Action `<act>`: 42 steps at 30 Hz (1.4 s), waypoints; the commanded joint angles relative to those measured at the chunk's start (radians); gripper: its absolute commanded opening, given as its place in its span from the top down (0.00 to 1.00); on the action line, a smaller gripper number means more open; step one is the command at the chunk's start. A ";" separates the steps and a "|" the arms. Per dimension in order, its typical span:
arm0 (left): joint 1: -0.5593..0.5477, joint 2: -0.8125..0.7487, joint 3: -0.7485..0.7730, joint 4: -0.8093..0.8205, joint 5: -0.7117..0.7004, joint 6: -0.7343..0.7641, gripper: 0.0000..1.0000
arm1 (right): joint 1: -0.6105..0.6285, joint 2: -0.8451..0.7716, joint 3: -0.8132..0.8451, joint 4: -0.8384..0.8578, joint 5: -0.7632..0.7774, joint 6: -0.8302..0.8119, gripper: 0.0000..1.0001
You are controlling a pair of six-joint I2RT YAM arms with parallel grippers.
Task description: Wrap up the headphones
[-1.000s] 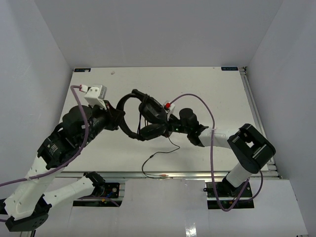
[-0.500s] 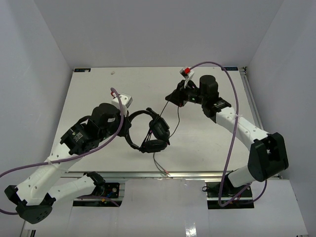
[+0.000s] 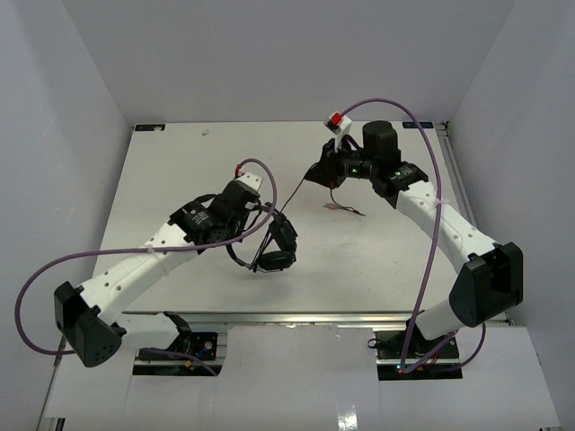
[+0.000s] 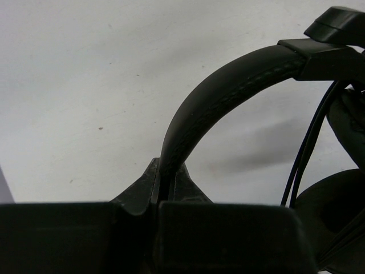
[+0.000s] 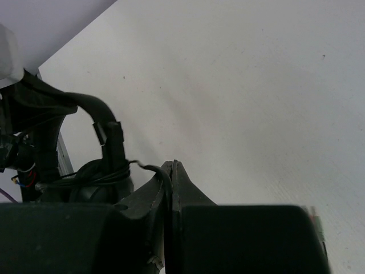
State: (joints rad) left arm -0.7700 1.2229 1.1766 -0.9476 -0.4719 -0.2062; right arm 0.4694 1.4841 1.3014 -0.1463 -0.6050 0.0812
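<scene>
The left pincer (image 4: 165,185) is clamped on the headband (image 4: 228,85) of the black headphones (image 3: 274,244). The right pincer (image 5: 171,171) is closed on their thin cable (image 5: 149,168), which runs straight between the two.

headphones (image 3: 274,241) | black over-ear, padded earcups | mid-table | thin cable (image 3: 295,193) stretched taut toward right pincer

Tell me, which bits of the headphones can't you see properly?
Left wrist view: the earcups run off the right edge.
Top view: the left pincer covers part of the headband.
Right wrist view: the cable is hidden between the right pincer fingers.
Top view: plug too small to make out.
</scene>
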 commanded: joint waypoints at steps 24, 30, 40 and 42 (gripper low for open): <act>0.095 0.082 0.202 0.139 -0.221 -0.327 1.00 | 0.543 -0.210 -0.476 0.480 0.307 0.162 0.92; 0.097 -0.058 0.089 0.243 -0.146 -0.392 1.00 | 0.618 -0.138 -0.543 0.612 0.408 0.174 0.92; 0.098 -0.243 -0.005 0.317 0.010 -0.463 1.00 | 0.682 -0.077 -0.636 0.782 0.513 0.142 0.88; 0.098 -0.278 -0.012 0.316 0.018 -0.466 1.00 | 0.684 -0.072 -0.654 0.805 0.533 0.135 0.87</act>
State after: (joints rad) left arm -0.6764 1.0375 1.1609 -0.7461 -0.5159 -0.6066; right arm 1.1464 1.4028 0.6795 0.5491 -0.1318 0.2298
